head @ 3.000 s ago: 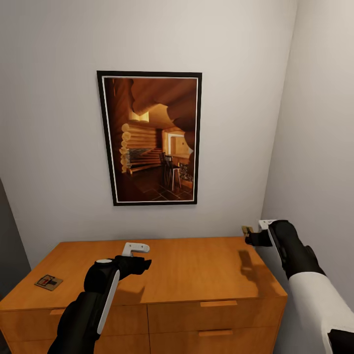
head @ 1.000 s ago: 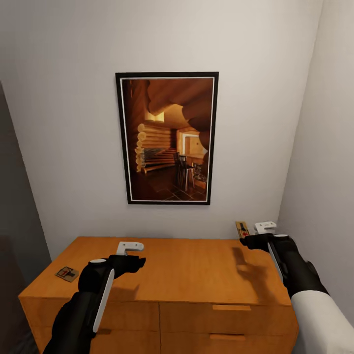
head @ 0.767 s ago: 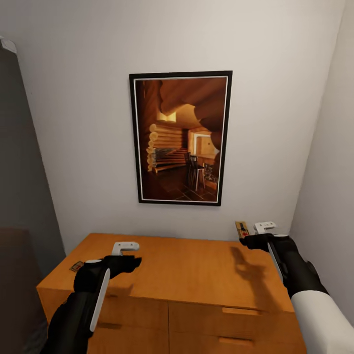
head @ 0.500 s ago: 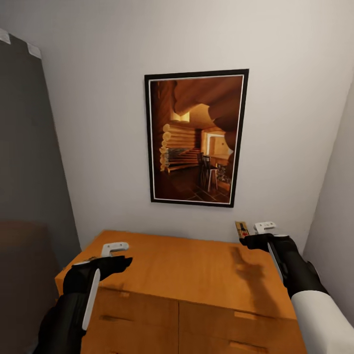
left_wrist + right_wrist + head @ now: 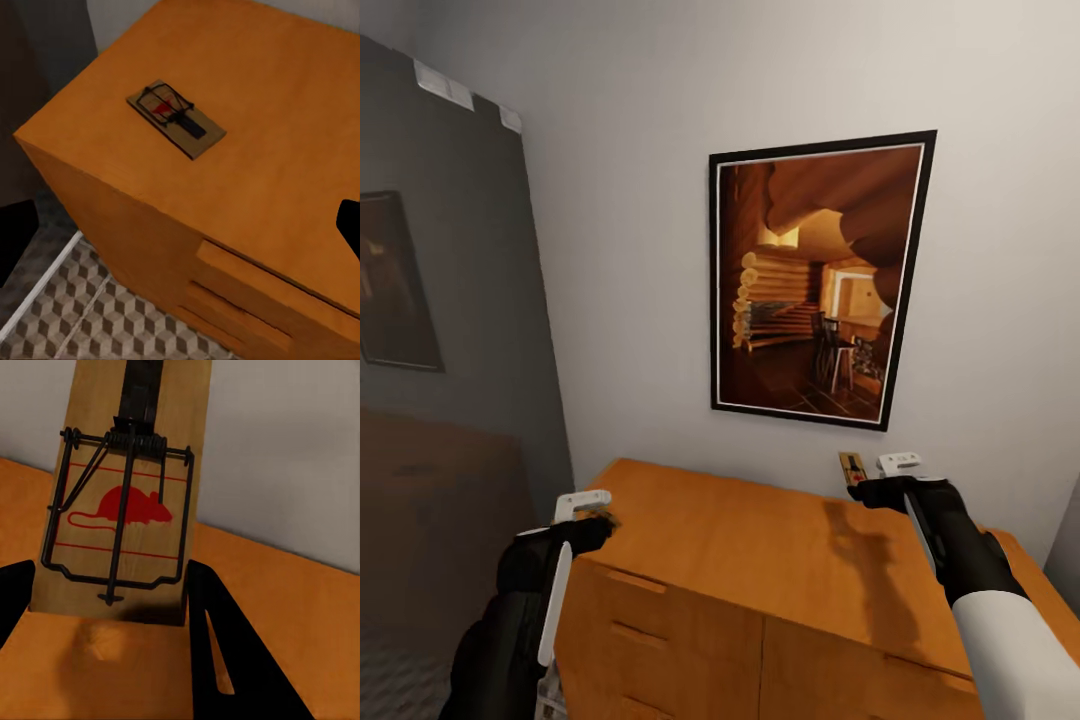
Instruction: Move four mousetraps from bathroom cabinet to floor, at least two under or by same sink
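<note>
The right gripper [image 5: 863, 485] is closed on a mousetrap [image 5: 851, 467], which it holds upright above the far right part of the cabinet [image 5: 760, 530], close to the white wall [image 5: 630, 200]. In the right wrist view this held mousetrap [image 5: 127, 502] is a tan board with a dark wire frame and a red mouse drawing, and the dark fingers [image 5: 225, 652] press it at its lower edge, with the orange cabinet top [image 5: 300, 607] behind it.

The left gripper [image 5: 588, 505] hangs over the near left corner of the cabinet. I cannot tell if its fingers are apart or together, because only a white piece and a dark body are visible in the head view.

In the left wrist view a second mousetrap [image 5: 175, 118] lies flat on the cabinet top [image 5: 285, 135], near the left edge and free of any finger. Below this corner, the drawer fronts [image 5: 247, 300] are visible, and the floor [image 5: 82, 315] with its brown and beige cube pattern.

On the wall above the cabinet hangs a framed picture [image 5: 815, 285] of a log cabin room. At the left of the scene stands a dark grey panel [image 5: 440, 300].
</note>
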Robot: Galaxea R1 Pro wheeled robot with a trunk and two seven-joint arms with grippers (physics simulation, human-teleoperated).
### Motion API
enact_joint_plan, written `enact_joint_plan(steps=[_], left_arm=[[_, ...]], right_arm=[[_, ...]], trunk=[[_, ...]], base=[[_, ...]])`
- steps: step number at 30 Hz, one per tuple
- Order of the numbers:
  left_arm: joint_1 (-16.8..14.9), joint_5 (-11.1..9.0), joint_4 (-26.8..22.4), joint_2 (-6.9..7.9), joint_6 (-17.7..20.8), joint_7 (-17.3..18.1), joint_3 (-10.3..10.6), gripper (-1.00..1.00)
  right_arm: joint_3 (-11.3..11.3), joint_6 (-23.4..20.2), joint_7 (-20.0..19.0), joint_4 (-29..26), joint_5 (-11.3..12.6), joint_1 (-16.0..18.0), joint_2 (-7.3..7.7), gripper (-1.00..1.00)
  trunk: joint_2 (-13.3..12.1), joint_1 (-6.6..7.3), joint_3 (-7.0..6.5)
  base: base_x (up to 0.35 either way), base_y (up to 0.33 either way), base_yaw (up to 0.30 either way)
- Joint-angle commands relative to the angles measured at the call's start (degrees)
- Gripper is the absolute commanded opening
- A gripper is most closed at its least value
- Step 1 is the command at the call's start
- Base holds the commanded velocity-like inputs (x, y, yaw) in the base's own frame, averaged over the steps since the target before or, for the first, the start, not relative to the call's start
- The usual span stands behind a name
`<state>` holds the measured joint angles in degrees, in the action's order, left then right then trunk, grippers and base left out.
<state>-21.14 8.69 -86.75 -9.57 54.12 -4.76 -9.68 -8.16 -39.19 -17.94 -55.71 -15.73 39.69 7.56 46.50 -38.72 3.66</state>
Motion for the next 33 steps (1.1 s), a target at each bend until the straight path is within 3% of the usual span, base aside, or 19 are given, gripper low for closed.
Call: enact_joint_plan(steps=[1, 7, 13, 18, 20, 22, 24, 29, 33], left_arm=[[-0.4, 0.0, 0.0, -0.16, 0.2, -0.7, 0.0, 1.00], [-2.2, -2.5, -0.1, -0.43, 0.3, -5.0, 0.2, 1.00], [-5.1, -4.8, 0.5, -0.43, 0.3, -12.9, 1.4, 1.00], [-9.2, -9.0, 3.9, -0.43, 0.3, -19.1, 3.0, 1.00], [-11.9, -11.0, 8.4, -0.43, 0.2, -23.4, 3.4, 1.00], [-15.9, -14.4, 13.5, -0.43, -0.9, -28.0, 3.5, 1.00], [-18.5, -16.7, 15.9, -0.43, -1.8, -30.6, 3.6, 1.00], [-21.6, -20.4, 18.8, -0.43, -2.7, -35.2, 3.9, 1.00], [-22.2, -22.2, 19.3, -0.43, -2.8, -36.6, 6.9, 1.00]], right_arm=[[-0.1, -0.5, -0.5, -0.1, -0.5, 0.0, 0.00, -1.00], [-0.1, -1.7, -0.5, -0.2, -0.6, 0.0, 0.00, -1.00], [-0.1, -1.9, -0.5, -0.2, -0.6, 0.0, 0.00, -1.00], [-0.1, -1.9, -0.5, -0.2, -0.6, 0.0, 0.00, -1.00], [-0.1, -1.9, -0.5, -0.2, -0.7, 0.0, 0.00, -1.00], [-0.1, -1.9, -0.5, -0.2, -0.7, 0.0, 0.00, -1.00], [-0.1, -1.9, -0.5, -0.2, -0.7, 0.0, 0.00, -1.00], [-0.1, -1.9, -0.4, -0.2, -0.7, 0.0, 0.00, -1.00], [-0.1, -1.9, -0.4, -0.2, -0.7, 0.0, 0.00, -1.00]], trunk=[[0.1, -0.02, 0.10], [0.1, -0.02, 0.10], [0.1, -0.02, 0.10], [0.1, -0.02, 0.10], [0.1, -0.02, 0.10], [0.1, -0.02, 0.10], [0.1, -0.02, 0.10], [0.1, -0.02, 0.10], [0.1, -0.02, 0.10]], base=[[0.000, 0.000, 0.233], [0.000, 0.000, 0.079], [0.000, 0.000, 0.011], [0.000, 0.000, 0.001], [0.000, 0.000, 0.000], [0.000, 0.000, 0.000], [0.000, 0.000, 0.000], [0.000, 0.000, 0.000], [0.000, 0.000, 0.000]])
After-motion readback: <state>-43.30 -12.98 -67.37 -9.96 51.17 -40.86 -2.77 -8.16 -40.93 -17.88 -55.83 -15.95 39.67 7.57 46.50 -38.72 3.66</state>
